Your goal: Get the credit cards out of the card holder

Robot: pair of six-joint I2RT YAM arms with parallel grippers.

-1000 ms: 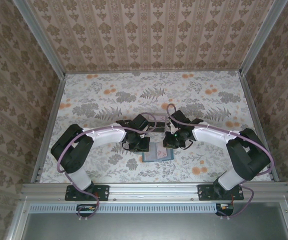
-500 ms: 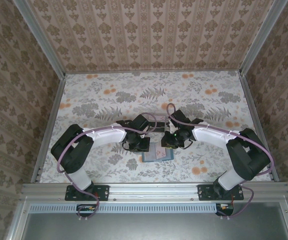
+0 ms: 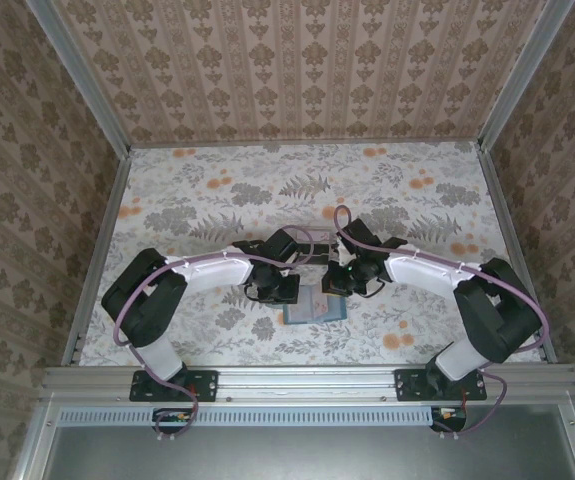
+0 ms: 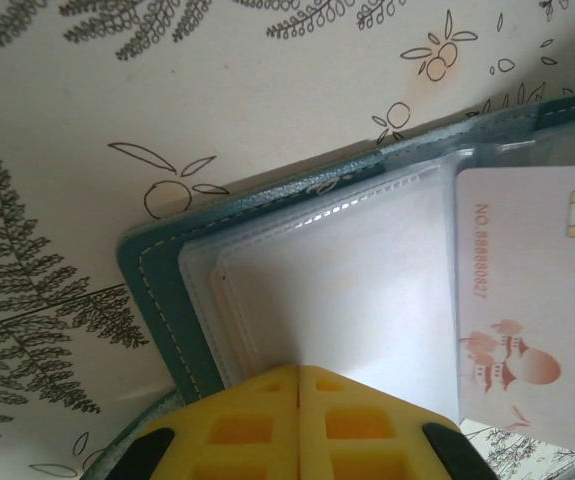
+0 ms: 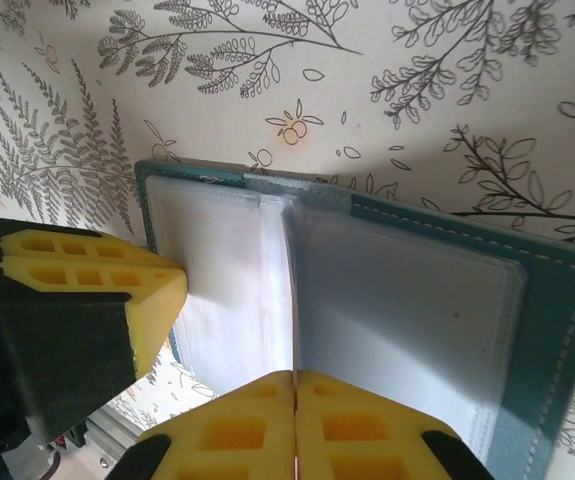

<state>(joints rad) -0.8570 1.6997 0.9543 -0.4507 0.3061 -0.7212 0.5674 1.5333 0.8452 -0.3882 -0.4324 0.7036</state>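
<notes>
Left end effector [image 4: 299, 375] near numbered card [image 4: 527, 290]

The table [image 3: 217, 200] wore a pale cloth printed with grey fern fronds, leafy sprigs and small orange blossoms; close up, the print showed as fine line drawings of ferns and tiny round fruits on cream. Patterned wallpaper in brown and beige covered the back wall [image 3: 307, 70], the left wall [image 3: 27, 200] and the right wall [image 3: 557, 200], with silvery metal posts [image 3: 77, 75] running along the corners. A metal rail [image 3: 307, 378] crossed the table's near edge, and a dark grey panel [image 3: 307, 450] lay below it.
</notes>
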